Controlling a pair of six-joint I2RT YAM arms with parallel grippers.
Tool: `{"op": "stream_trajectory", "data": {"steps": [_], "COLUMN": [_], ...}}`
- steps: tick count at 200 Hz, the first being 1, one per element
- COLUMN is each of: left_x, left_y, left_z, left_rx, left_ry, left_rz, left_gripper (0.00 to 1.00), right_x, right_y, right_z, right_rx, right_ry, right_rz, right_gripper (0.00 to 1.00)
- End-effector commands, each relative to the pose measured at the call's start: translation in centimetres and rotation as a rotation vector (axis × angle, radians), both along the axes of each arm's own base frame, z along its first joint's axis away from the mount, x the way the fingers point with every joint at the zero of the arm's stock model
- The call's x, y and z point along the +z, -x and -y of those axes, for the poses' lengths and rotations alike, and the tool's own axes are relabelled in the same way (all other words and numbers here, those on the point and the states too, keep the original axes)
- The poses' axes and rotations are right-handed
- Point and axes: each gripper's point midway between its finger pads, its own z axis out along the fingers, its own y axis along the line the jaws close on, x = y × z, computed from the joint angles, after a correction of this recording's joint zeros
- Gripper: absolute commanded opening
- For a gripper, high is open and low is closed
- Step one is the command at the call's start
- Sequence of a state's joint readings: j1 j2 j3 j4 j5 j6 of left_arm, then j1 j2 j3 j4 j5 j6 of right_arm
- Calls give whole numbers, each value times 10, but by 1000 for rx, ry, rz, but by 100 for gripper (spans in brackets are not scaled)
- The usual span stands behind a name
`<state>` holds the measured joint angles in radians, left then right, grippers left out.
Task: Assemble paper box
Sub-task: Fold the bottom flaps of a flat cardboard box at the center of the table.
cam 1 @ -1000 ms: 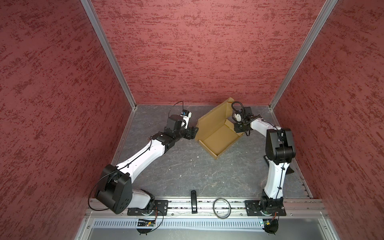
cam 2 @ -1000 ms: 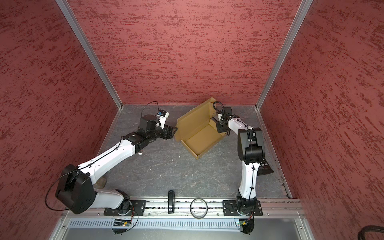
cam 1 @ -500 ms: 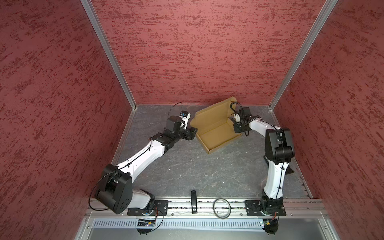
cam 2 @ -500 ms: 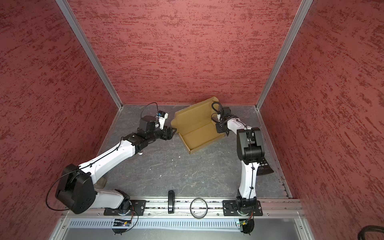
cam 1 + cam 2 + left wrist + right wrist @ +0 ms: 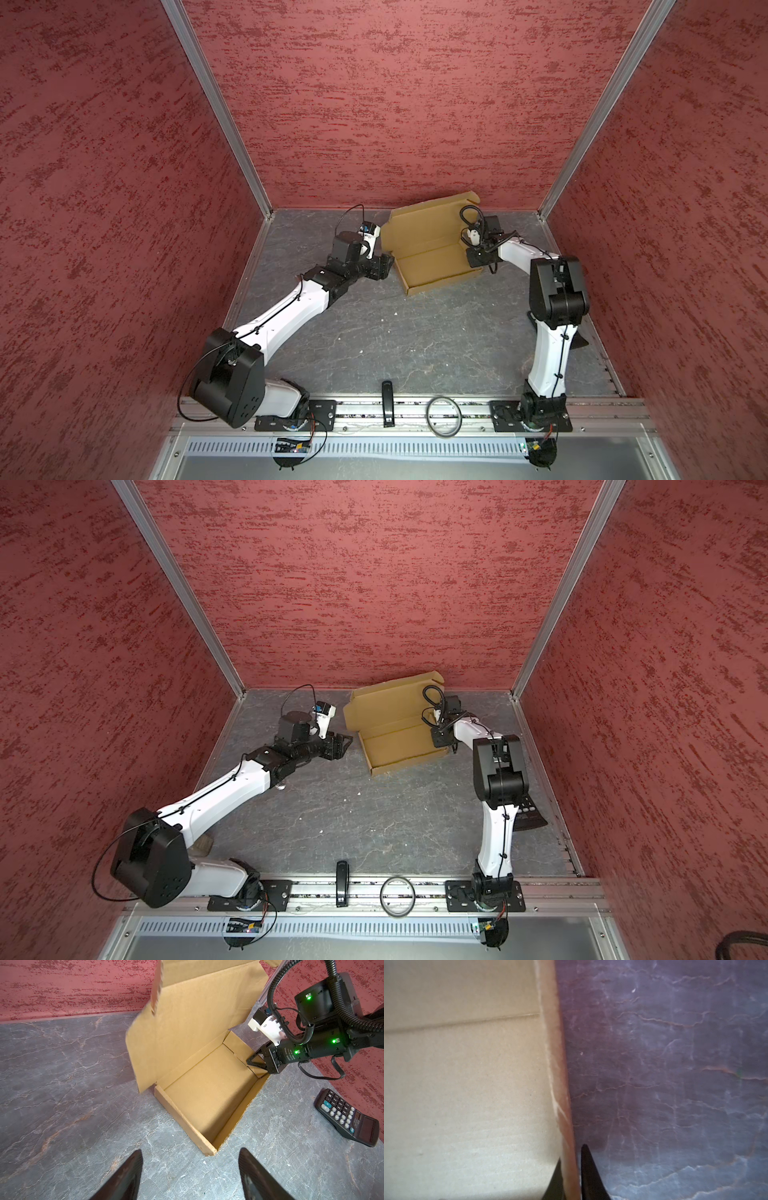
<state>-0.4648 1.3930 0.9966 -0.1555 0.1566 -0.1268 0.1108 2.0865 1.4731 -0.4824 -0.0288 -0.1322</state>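
Observation:
The paper box point(image 5: 432, 259) point(image 5: 399, 742) is a shallow tan cardboard tray at the back of the table, its lid point(image 5: 187, 1028) standing open toward the rear wall. My right gripper point(image 5: 473, 259) point(image 5: 439, 741) point(image 5: 256, 1062) is at the tray's right side wall. In the right wrist view the gripper point(image 5: 572, 1153) is shut on that wall's edge point(image 5: 560, 1084), one finger inside and one outside. My left gripper point(image 5: 387, 266) point(image 5: 347, 742) point(image 5: 190, 1153) is open just off the tray's left corner, holding nothing.
A black calculator point(image 5: 349, 1118) point(image 5: 528, 817) lies on the grey table by the right arm's elbow. A ring point(image 5: 444, 415) and a black bar point(image 5: 387, 403) sit on the front rail. Red walls close in the back and both sides.
The box has swung round and settled flatter on the table, its lid now toward the back wall. My right gripper's jaws have closed on the side wall. The left arm has barely moved.

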Motion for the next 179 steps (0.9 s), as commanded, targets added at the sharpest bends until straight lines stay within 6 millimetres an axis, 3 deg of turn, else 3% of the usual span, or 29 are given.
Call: {"op": "stream_trajectory", "data": {"steps": [1,46,108,179], "left_x": [-2,-6,-30,-29], "left_y": [-4,-5,1,4], "left_z": [1,4,25,27], "left_rx": [0,-1,-27,-30], "left_ry": [16,33,26,43], "left_rz": [1,-22,-89,-85], "left_gripper": [73,73,73,73], "right_x": [-11,-12,-4,9], "right_y": [4,5,-3,-25], "right_z": [0,-1,-5,-7], "right_rx": [6,10,-10,-77], "right_ry": [29,35,8,-41], "right_rz": [-14,-14,27,134], "right_gripper": [11,8,23,23]}}
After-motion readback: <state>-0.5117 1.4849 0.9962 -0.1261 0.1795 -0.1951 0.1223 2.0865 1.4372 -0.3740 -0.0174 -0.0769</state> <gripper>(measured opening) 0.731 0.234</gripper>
